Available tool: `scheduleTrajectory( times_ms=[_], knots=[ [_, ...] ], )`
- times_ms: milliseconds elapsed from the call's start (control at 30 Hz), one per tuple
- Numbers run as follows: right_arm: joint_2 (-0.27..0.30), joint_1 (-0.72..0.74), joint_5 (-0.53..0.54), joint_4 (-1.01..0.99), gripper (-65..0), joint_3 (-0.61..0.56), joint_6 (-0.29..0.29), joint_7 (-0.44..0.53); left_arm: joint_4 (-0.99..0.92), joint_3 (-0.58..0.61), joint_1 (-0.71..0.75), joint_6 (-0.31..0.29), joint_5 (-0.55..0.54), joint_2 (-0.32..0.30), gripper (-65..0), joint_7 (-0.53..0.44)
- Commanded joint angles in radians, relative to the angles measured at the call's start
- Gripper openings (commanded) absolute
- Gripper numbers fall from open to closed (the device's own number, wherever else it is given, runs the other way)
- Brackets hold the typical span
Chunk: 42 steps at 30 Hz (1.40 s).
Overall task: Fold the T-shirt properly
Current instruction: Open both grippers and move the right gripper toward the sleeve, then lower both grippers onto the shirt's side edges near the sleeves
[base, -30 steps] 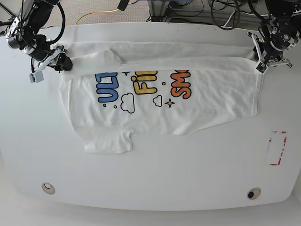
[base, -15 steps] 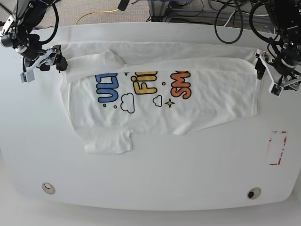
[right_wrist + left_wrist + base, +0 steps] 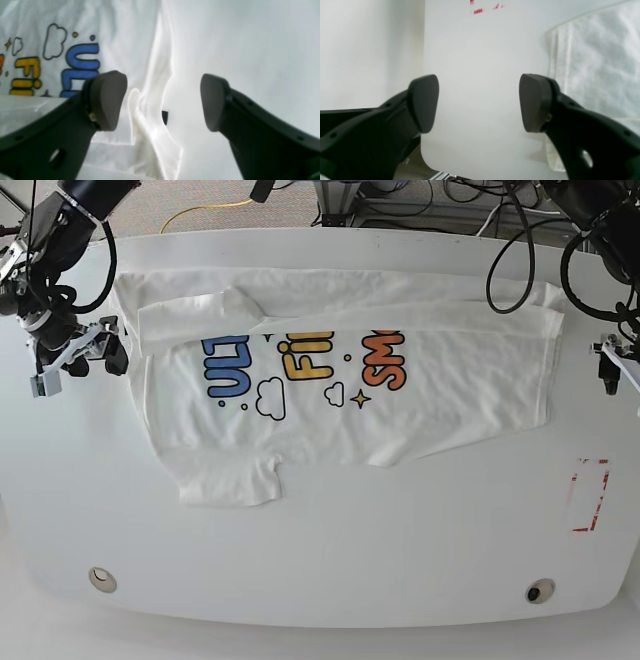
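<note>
One fold lies along the twelve-o'clock edge of the large white printed cotton T-shirt (image 3: 340, 380) spread mid-table, remaining folds undone, left gripper (image 3: 480, 102) and right gripper (image 3: 162, 100) spread empty.

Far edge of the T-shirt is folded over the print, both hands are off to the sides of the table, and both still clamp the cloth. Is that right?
Not quite: neither hand grips cloth. The wrist views show the left hand and right hand open with nothing between the fingers. The rest holds: in the base view the T-shirt lies with its far edge folded over the print, hands off to the sides.
</note>
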Motion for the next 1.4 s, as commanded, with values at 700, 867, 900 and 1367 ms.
scheduleTrajectory(
  times_ms=[700,867,900,1367],
  knots=[
    [0.026,0.405,-0.316,-0.524,-19.0,-0.260,0.001,0.320,0.002,-0.011,0.005,0.003,0.001,-0.001,-17.9,-0.011],
    [0.026,0.454,-0.396,-0.651,-19.0,-0.316,0.001,0.450,0.002,-0.011,0.013,0.003,0.001,-0.001,-17.9,-0.011],
    [0.026,0.461,-0.415,-0.676,-19.0,-0.322,0.001,0.479,0.002,-0.011,0.014,0.003,0.001,-0.001,-17.9,-0.011],
    [0.018,0.527,-0.603,-0.909,-29.0,-0.326,0.001,0.737,0.004,-0.025,0.027,0.003,-0.002,-0.001,-17.9,-0.011]
  ],
)
